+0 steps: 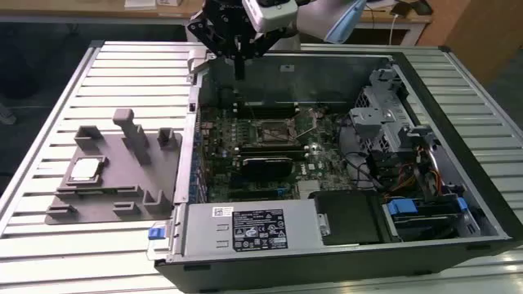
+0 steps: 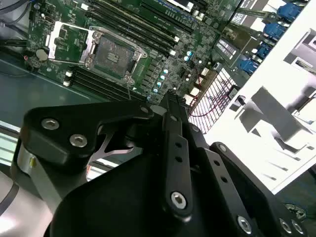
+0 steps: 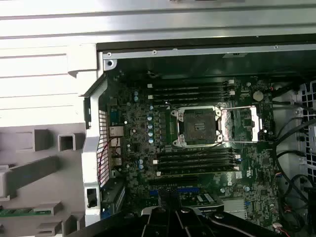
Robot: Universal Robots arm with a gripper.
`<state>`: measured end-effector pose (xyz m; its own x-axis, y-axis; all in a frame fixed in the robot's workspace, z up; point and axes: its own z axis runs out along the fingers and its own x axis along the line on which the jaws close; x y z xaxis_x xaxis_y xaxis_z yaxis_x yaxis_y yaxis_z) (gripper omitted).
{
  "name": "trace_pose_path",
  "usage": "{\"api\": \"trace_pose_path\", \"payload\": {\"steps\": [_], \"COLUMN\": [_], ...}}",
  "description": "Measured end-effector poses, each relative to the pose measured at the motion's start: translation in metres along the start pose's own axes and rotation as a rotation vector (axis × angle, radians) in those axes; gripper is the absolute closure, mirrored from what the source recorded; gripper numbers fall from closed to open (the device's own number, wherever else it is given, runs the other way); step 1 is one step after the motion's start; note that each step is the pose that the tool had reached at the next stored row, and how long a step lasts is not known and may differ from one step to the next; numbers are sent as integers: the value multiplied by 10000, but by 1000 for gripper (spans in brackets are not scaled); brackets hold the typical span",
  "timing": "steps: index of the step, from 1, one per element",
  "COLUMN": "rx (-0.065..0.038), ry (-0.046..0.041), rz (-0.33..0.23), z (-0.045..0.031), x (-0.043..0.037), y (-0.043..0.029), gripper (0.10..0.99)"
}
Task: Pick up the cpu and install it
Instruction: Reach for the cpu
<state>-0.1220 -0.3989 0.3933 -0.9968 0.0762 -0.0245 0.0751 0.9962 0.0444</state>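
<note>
The cpu [image 1: 86, 169], a small silver square with a pale rim, lies flat on the grey holder block [image 1: 122, 196] at the exterior view's left, outside the computer case. My gripper [image 1: 239, 75] hangs above the far edge of the open case, far from the cpu, fingers together and empty. Its black linkage [image 2: 170, 148] fills the near part of the second wrist view. The motherboard socket [image 1: 274, 130] [image 2: 112, 53] [image 3: 197, 126] stands empty with its metal load plate [image 3: 242, 126] flipped open beside it.
Memory slots [image 3: 192, 91] flank the socket. A black rectangular block [image 1: 266, 166] sits in front of it. The silver power supply [image 1: 245, 229], drive cages [image 1: 384, 116] and loose cables [image 1: 408, 177] crowd the case's near and right sides. Upright grey posts [image 1: 131, 131] rise from the holder.
</note>
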Motion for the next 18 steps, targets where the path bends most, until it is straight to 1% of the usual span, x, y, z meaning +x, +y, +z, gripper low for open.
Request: {"api": "trace_pose_path", "payload": {"steps": [8, 14, 18], "rx": [1, 0, 0], "ry": [0, -1, -2], "rz": [2, 0, 0], "z": [0, 1, 4], "x": [8, 57, 111], "y": [0, -4, -9], "gripper": [980, 980, 980]}}
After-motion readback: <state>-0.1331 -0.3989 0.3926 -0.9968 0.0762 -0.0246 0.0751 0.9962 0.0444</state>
